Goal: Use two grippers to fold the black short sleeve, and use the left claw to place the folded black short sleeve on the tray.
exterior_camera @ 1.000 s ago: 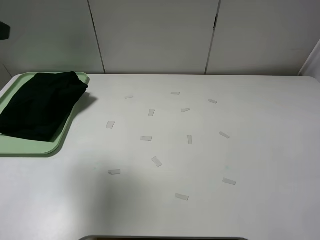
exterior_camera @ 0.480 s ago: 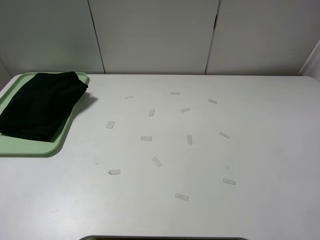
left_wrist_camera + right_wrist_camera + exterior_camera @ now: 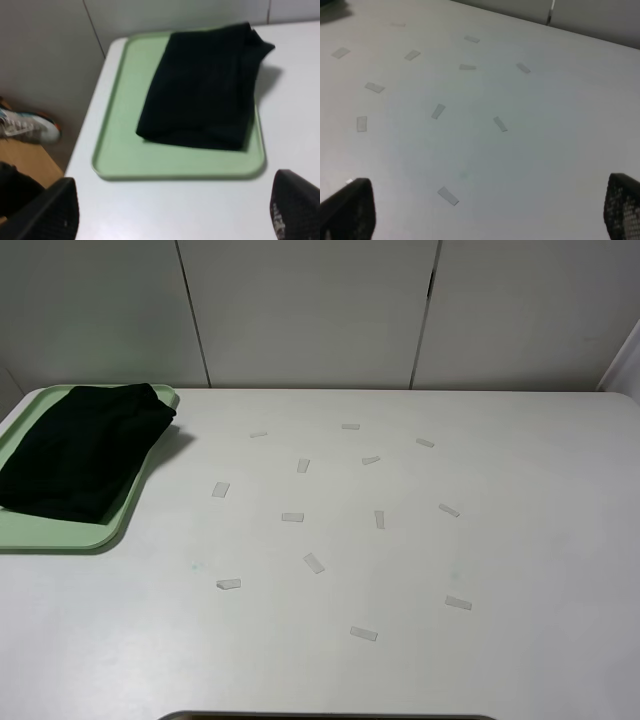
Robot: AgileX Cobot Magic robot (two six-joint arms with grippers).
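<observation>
The black short sleeve (image 3: 85, 448) lies folded as a thick black rectangle on the mint-green tray (image 3: 60, 532) at the far left of the table. It also shows in the left wrist view (image 3: 202, 85), lying on the tray (image 3: 125, 150). Neither arm shows in the exterior high view. My left gripper (image 3: 172, 212) is open and empty, held back from the tray's near rim; its two dark fingertips (image 3: 295, 210) sit far apart. My right gripper (image 3: 485, 215) is open and empty above bare table, its fingertips (image 3: 347, 207) wide apart.
Several small pale tape strips (image 3: 314, 562) are scattered over the white table's middle and also show in the right wrist view (image 3: 438, 111). Grey wall panels stand behind the table. A shoe (image 3: 27, 127) on the floor lies past the table's left edge.
A dark arm tip at the upper left edge of the exterior high view has withdrawn out of frame, and its shadow on the table's front left has gone. The shirt and tray have not moved.
</observation>
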